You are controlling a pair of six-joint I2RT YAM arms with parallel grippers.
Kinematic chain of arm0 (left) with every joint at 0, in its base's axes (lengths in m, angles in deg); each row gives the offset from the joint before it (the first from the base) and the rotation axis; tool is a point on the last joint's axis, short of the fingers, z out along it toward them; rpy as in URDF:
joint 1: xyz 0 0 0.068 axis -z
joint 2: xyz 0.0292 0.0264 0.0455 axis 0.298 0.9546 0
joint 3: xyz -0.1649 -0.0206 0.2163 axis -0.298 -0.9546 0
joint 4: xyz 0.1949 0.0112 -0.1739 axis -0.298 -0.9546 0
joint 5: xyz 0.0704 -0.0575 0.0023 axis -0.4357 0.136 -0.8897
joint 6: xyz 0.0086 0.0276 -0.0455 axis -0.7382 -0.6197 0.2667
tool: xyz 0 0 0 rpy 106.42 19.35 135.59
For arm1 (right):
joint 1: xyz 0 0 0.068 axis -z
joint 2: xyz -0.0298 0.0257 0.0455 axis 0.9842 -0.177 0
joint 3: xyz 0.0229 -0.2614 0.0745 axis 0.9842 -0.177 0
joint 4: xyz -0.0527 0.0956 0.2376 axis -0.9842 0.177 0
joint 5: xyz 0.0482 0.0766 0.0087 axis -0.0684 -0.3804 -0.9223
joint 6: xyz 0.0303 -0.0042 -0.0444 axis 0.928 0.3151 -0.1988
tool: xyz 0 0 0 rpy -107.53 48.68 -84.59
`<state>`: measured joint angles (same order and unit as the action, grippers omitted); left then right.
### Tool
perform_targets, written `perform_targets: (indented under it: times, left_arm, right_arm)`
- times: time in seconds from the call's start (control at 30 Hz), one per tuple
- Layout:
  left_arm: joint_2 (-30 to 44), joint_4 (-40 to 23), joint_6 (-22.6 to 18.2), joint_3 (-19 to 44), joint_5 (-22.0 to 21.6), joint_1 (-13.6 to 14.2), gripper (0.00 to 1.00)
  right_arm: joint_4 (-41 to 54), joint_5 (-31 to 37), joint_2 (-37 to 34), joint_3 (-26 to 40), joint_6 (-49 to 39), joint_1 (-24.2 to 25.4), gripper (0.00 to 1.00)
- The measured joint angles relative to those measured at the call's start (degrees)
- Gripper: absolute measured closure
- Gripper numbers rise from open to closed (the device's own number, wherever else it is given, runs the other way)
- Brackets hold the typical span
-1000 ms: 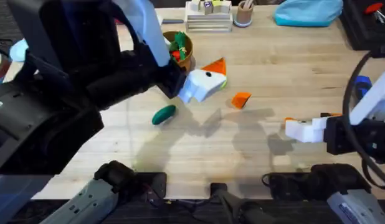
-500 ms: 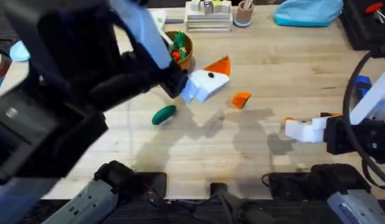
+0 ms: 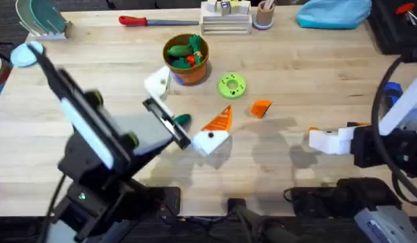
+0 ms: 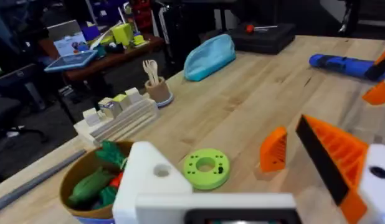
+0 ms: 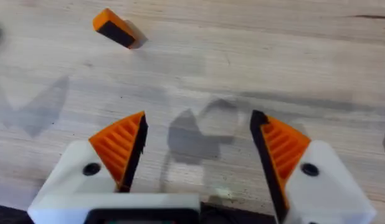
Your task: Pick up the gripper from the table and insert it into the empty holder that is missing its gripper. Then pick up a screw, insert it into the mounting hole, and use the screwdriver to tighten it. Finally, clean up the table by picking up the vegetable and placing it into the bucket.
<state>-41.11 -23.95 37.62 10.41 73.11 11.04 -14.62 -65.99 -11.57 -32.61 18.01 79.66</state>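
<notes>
The loose orange gripper (image 3: 261, 108) (image 4: 275, 149) (image 5: 114, 28) lies on the table, right of my left gripper (image 3: 195, 94) (image 4: 233, 149). That gripper is open. One of its fingers is the bare white holder (image 3: 158, 82) (image 4: 154, 180) with a dark hole. The other finger carries an orange ribbed pad (image 3: 219, 120). The dark green vegetable (image 3: 181, 119) lies partly under the left gripper's body. The bucket (image 3: 187, 57) (image 4: 77, 180) stands just behind. My right gripper (image 3: 315, 135) (image 5: 199, 134) is open above bare wood at the right. The blue screwdriver (image 3: 392, 91) (image 4: 342, 62) lies far right.
A round light green disc (image 3: 231, 85) (image 4: 206, 168) lies right of the bucket. A red-handled file (image 3: 144, 21), a wooden block stand (image 3: 225, 17), a cup (image 3: 264, 15) and a blue pouch (image 3: 333, 12) line the back edge. Bare wood lies between the two grippers.
My left arm has dropped from close under the camera and its gripper has moved toward the table's front, past the bucket. The disc and the red file have come into view. The right arm is still.
</notes>
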Motion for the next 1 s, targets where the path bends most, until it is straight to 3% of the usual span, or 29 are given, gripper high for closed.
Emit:
perform_targets:
  times: [0.23, 0.47, 0.67, 1.0]
  left_arm:
    - [-13.3, -2.6, 4.1, -7.8, 0.0, 0.0, 0.008]
    - [-13.5, -3.2, 5.7, -7.7, 0.0, 0.0, 0.008]
    - [-13.5, -9.4, 5.9, -7.7, 0.1, 0.0, 0.008]
    - [-13.6, -9.5, 6.1, -7.7, 0.2, 0.0, 0.009]
  right_arm:
    - [0.0, 0.0, 0.0, 0.0, 0.0, 0.0, 0.01]
    - [0.0, 0.0, 0.0, 0.0, 0.0, 0.0, 0.008]
    - [0.0, 0.0, 0.0, 0.0, 0.0, 0.0, 0.01]
    - [0.0, 0.0, 0.0, 0.0, 0.0, 0.0, 0.01]
